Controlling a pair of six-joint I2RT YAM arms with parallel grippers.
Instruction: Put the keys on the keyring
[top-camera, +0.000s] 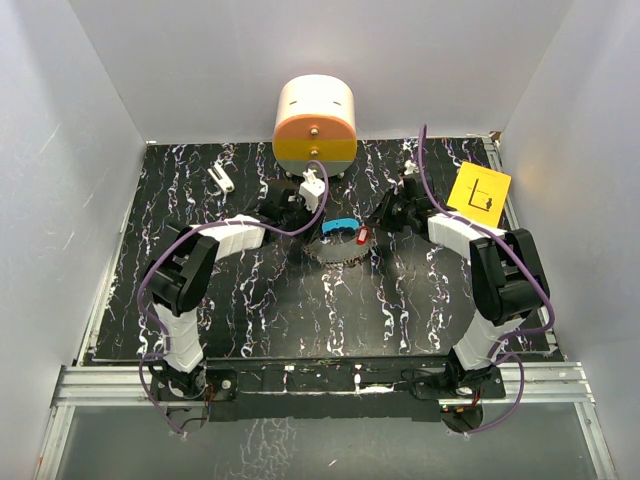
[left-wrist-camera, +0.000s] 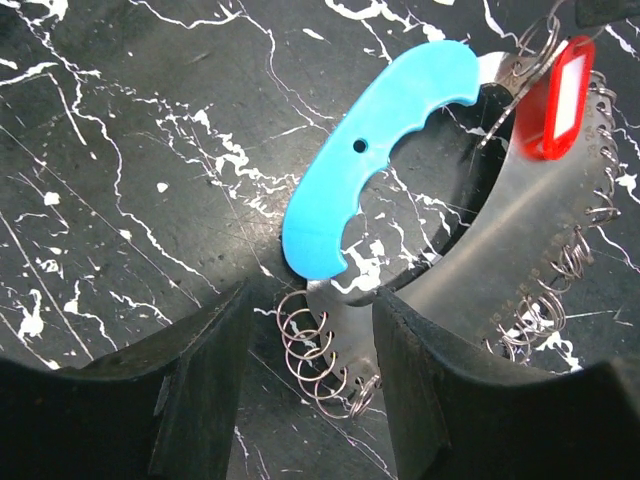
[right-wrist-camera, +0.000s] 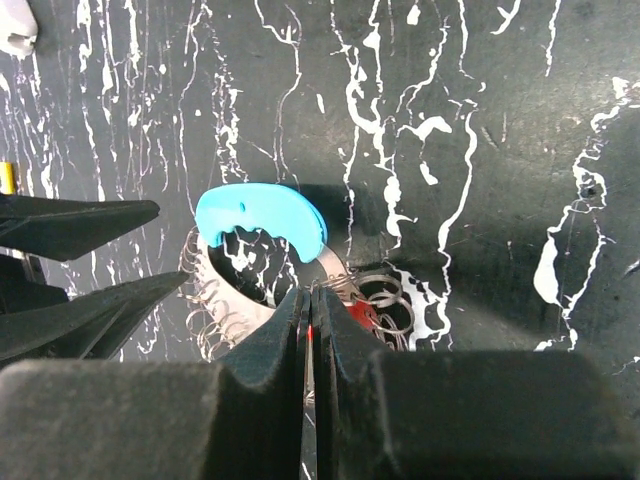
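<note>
The keyring (top-camera: 335, 245) lies mid-table: a bright-blue band (top-camera: 342, 226) joined to a grey strip edged with wire coils. In the left wrist view the blue band (left-wrist-camera: 380, 150) curves over the coil end (left-wrist-camera: 325, 355). The red key (left-wrist-camera: 558, 95) hangs at the loop's far right. My left gripper (left-wrist-camera: 312, 375) is open, its fingers (left-wrist-camera: 200, 390) on either side of the coil end. My right gripper (right-wrist-camera: 309, 300) is shut, with a red sliver between its pads. The rest of the red key (right-wrist-camera: 362, 315) and the wire rings show just beyond it. The blue band (right-wrist-camera: 262, 215) lies ahead.
An orange and white drum (top-camera: 315, 122) stands at the back centre. A yellow card (top-camera: 479, 190) lies at the back right. A small white piece (top-camera: 222, 178) lies at the back left. White walls enclose the black marbled mat (top-camera: 250, 310).
</note>
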